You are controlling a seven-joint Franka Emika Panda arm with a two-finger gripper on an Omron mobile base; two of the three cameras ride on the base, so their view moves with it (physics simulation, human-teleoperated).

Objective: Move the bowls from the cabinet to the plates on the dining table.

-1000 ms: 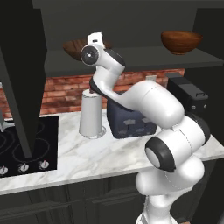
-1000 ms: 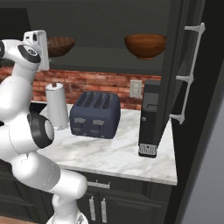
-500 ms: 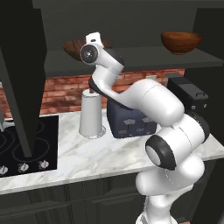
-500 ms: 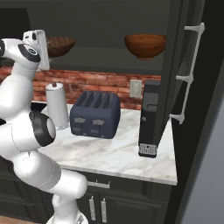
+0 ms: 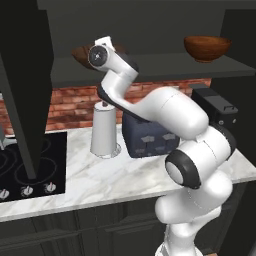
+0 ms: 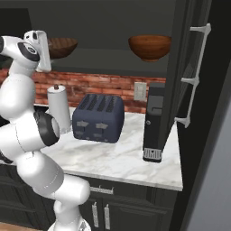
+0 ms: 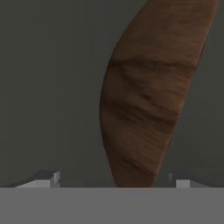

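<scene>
We see two wooden bowls on the open shelf [image 6: 103, 63] of the dark cabinet [image 6: 180, 67]. The left bowl [image 6: 61, 46] stands toward the shelf's left end, and the right bowl [image 6: 150, 47] stands well apart from it, near the shelf's right end, close to the cabinet door with its silver bar handle [image 6: 195, 76]. Both sit upright on the shelf.

Our arm reaches up to the left bowl, with the hand just in front of it. In the hand view that bowl [image 7: 148, 96] looms close and appears turned on its side, since the camera is rolled with the hand; its curved brown wall runs between the two finger tips. Our gripper [image 7: 116, 181] is spread wide, its tips standing to either side of the bowl's wall. We cannot tell whether either tip touches the wood; nothing is pinched.

Below the shelf, the marble bench [image 6: 122, 158] carries a paper towel roll [image 6: 58, 108] near its left end, a dark blue toaster [image 6: 98, 118] just beside it toward the middle, and a black appliance [image 6: 154, 122] near the right edge. In the left base view a black stove [image 5: 30, 165] lies at the bench's left end, and a brick wall [image 5: 65, 107] backs the bench.
</scene>
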